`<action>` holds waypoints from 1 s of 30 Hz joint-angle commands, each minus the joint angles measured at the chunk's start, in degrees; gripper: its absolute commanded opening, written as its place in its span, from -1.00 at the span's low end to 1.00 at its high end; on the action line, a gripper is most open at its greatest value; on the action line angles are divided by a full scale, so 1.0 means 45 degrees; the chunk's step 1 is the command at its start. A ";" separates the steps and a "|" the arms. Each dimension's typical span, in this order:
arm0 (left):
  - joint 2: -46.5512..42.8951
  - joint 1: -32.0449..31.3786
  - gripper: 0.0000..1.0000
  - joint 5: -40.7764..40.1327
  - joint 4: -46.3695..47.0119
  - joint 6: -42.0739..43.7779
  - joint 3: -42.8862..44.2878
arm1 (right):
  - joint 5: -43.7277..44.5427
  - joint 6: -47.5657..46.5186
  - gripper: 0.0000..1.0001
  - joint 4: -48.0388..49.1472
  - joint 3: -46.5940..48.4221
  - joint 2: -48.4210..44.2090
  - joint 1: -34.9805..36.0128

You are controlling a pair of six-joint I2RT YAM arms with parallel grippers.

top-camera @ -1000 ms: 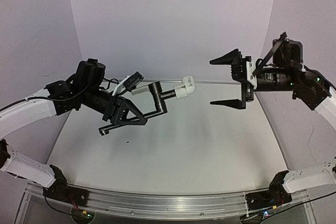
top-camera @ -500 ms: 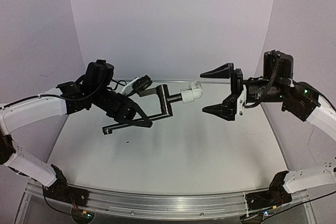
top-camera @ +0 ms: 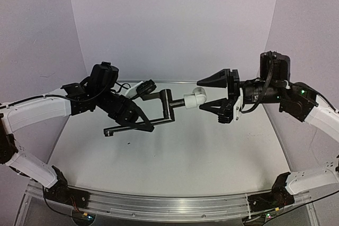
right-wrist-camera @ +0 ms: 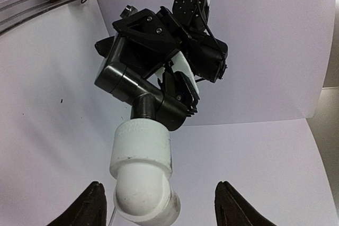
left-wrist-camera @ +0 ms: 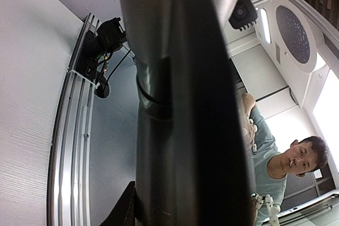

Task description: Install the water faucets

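Faucet pipe (top-camera: 167, 110), black and bent like a crank, hangs in mid-air above the white table (top-camera: 185, 168), carried level between two robot arms that reach toward each other from opposite sides. The left arm (top-camera: 42, 112) comes in from the left wall, the right arm (top-camera: 296, 101) from the right, both raised clear of the aluminium rail (top-camera: 159, 205) at the table's near edge.

The left gripper (top-camera: 147, 105) is clamped on the faucet pipe, whose long lower bar points back toward the left side. From the left wrist camera the pipe (left-wrist-camera: 190, 104) fills most of the frame as a dark, out-of-focus column.

The right gripper (top-camera: 200, 95) faces the pipe's free end with its jaws parted, one above and one below the white fitting (top-camera: 193, 99) that caps that end. It grasps nothing. From the right wrist the white fitting (right-wrist-camera: 143, 183) sits between the two black fingers (right-wrist-camera: 228, 205), closer to the left one, with a sliver of daylight on either side.
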 commanded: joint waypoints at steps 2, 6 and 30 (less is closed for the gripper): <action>-0.0224 -0.0031 -1.00 0.0851 0.1399 0.0299 0.1131 | -0.0056 -0.0264 0.09 0.0468 0.0087 0.0198 0.0162; -0.0324 -0.0052 -1.00 0.0618 0.0977 0.0882 0.1215 | -0.0038 0.0166 -0.14 0.0462 0.0044 0.0214 0.0239; -0.1509 -0.0424 -1.00 -0.5635 -0.2542 0.6397 0.1708 | -0.0642 1.0202 -0.74 -0.0610 0.2046 0.0948 0.0295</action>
